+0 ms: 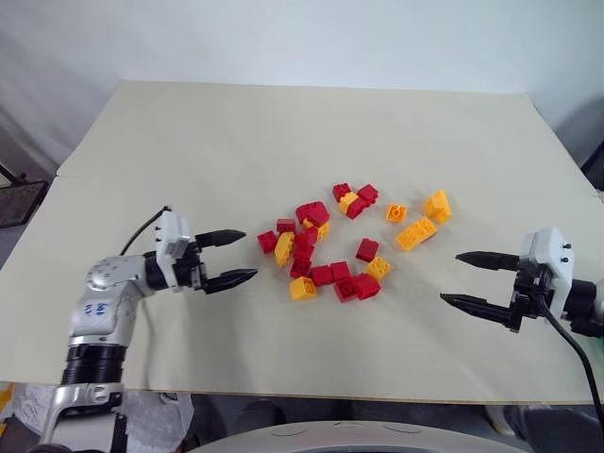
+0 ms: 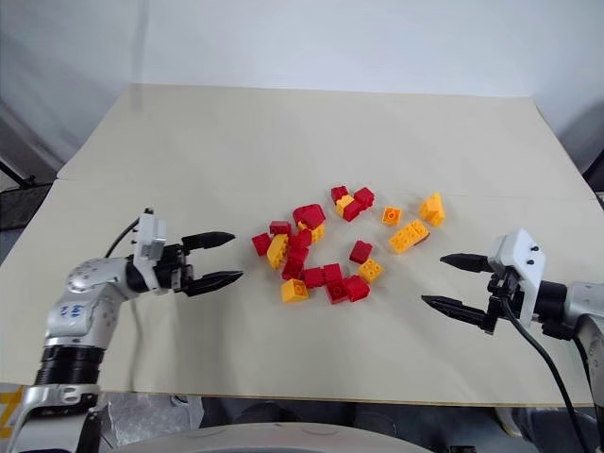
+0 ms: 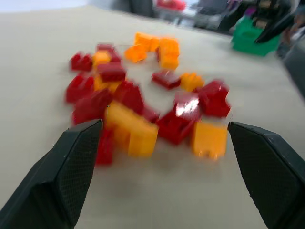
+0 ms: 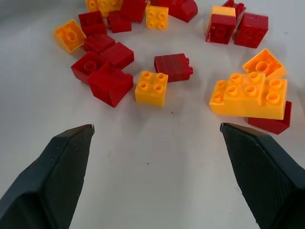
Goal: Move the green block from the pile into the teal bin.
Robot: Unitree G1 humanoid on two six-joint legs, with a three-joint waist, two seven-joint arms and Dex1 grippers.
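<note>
The pile [image 1: 304, 253] of red and yellow-orange studded bricks lies spread over the middle of the table. No green block shows among them; it is hidden or out of view. My left gripper [image 1: 249, 254] hovers just left of the pile, open and empty, pointing at it. On the other side, my right gripper [image 1: 451, 276] is open and empty too, a short way from the nearest yellow bricks [image 4: 250, 95]. In the left wrist view, a teal-green straight-edged box, the teal bin [image 3: 250, 38], stands on the table near its right edge, behind my right gripper's fingers.
The pale table [image 1: 283, 142] has bare surface behind the pile and along the front edge. A black cable [image 1: 142, 234] trails from the left wrist, and another cable [image 1: 576, 359] hangs from the right wrist over the front edge.
</note>
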